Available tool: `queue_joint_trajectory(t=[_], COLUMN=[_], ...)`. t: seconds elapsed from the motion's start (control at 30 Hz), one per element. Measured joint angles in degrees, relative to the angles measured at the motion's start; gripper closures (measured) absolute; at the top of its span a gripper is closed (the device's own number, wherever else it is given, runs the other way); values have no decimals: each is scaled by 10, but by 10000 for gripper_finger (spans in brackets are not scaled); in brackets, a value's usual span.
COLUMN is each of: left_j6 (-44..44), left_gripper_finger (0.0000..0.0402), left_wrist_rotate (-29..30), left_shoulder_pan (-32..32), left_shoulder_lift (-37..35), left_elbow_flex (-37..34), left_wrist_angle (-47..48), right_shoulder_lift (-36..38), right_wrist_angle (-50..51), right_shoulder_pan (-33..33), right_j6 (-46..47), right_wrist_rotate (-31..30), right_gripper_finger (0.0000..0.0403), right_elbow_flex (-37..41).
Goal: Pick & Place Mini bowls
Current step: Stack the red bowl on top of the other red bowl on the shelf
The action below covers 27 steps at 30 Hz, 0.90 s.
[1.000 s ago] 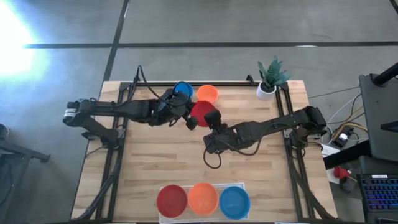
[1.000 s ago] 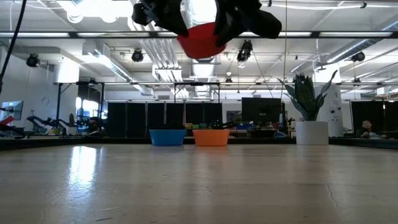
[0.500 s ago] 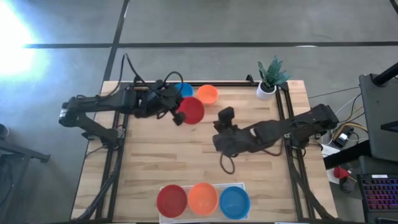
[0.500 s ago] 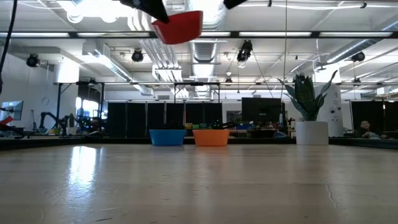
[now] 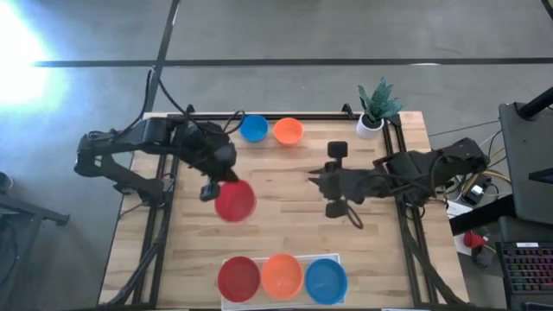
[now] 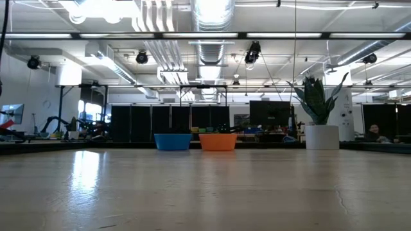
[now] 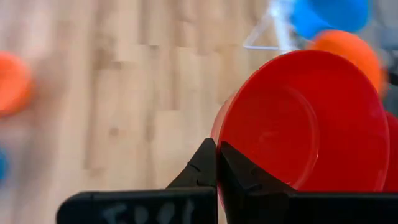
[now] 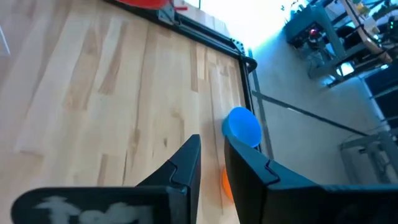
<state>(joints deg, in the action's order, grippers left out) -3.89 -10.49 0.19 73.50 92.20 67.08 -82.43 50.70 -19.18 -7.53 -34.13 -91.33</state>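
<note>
My left gripper (image 5: 213,188) is shut on a red mini bowl (image 5: 234,200) above the table's left middle; the left wrist view shows the bowl (image 7: 305,124) in the right half of the picture. My right gripper (image 5: 316,179) hovers right of centre, slightly open, with nothing between its fingers (image 8: 211,148). A blue mini bowl (image 5: 253,128) and an orange mini bowl (image 5: 289,130) stand on their bases at the far edge, seen also in the low view as the blue bowl (image 6: 173,141) and the orange bowl (image 6: 218,141). Neither gripper shows in the low view. My left gripper pinches the red bowl's rim (image 7: 219,134) between its two fingers, one finger over the inner face and one on the outer wall. The fingers come from the table's left, slanting down. The bowl is lifted clear of the table and sticks out beyond the fingertips.
A white tray (image 5: 338,260) at the near edge holds a red bowl (image 5: 238,278), an orange bowl (image 5: 281,275) and a blue bowl (image 5: 326,280). A potted plant (image 5: 376,108) stands at the far right corner. Bare wood lies between the tray and the far bowls.
Both grippers stood at the red bowl near the far bowls. My left gripper has carried it up out of the low view and toward the near edge, turning as it went. My right gripper has drawn away from the bowl toward the table's right edge and risen.
</note>
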Motion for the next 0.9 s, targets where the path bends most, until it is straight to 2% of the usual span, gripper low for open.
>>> queue_joint_trajectory(t=[0.13, 0.57, 0.77, 0.9], left_j6=[1, -65, -77, -96], left_gripper_finger=[401, 401, 401, 401], left_wrist_rotate=[-40, -42, -61, -101], left_shoulder_pan=[-32, -167, -189, -194], left_shoulder_lift=[2, 74, 101, 114], left_elbow_flex=[-1, -3, -3, -3], left_wrist_angle=[0, -18, -54, -87], right_shoulder_lift=[13, 21, 19, 18], right_wrist_angle=[1, 0, 0, 0], right_shoulder_pan=[-1, -1, -1, -1], right_j6=[25, 65, 68, 76], right_wrist_rotate=[3, 4, 33, 34], right_gripper_finger=[335, 335, 335, 335], right_elbow_flex=[0, 0, 0, 0])
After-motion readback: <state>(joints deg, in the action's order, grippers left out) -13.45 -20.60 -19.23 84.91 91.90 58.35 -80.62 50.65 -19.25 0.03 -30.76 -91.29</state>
